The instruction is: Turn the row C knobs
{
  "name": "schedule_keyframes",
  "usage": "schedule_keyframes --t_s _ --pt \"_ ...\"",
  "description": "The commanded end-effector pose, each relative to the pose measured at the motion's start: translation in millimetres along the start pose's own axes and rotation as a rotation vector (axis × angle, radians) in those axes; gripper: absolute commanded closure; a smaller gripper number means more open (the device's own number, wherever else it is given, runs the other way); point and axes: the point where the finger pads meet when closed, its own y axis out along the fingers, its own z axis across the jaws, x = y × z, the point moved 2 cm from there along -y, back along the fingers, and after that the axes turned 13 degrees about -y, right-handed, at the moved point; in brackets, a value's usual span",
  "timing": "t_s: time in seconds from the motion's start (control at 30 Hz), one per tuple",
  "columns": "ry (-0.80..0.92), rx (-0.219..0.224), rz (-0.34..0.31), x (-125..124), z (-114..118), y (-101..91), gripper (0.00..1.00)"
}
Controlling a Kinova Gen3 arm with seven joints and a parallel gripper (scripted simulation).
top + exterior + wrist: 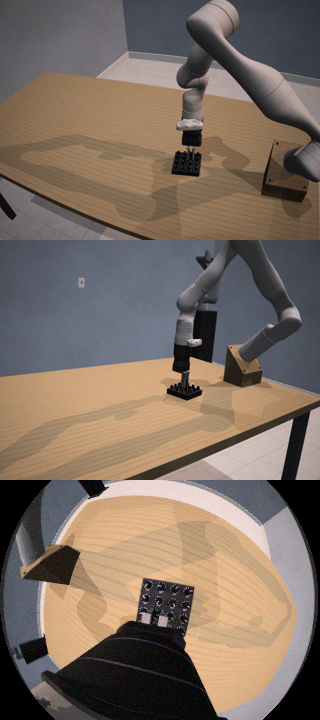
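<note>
The black knob box (185, 172) (181, 394) (176, 604) stands on its feet on the wooden table (77, 116) (77, 400), with rows of small black knobs on top. My gripper (191, 155) (185, 385) (156, 614) hangs straight down over the box, and its fingers reach down among the knobs. In the wrist view the two pale fingertips sit at the near edge of the box. The fingers stand narrow, closed on one knob. That knob is hidden between them. I cannot read which row it belongs to, nor the knobs' white lines.
A wooden wedge block (284, 180) (240, 371) (50, 566) carries the arm's base at the table's right. The table edges lie far from the box. A dark cabinet (205, 335) stands behind the table.
</note>
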Motion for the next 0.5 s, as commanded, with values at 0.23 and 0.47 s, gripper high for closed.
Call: schedule_keyframes --t_s 0.23,0.47 --pt "0.008 0.001 -0.002 0.6 0.3 -0.8 0.70" --pt "0.026 0.001 -0.002 0.6 0.3 -0.8 0.70"
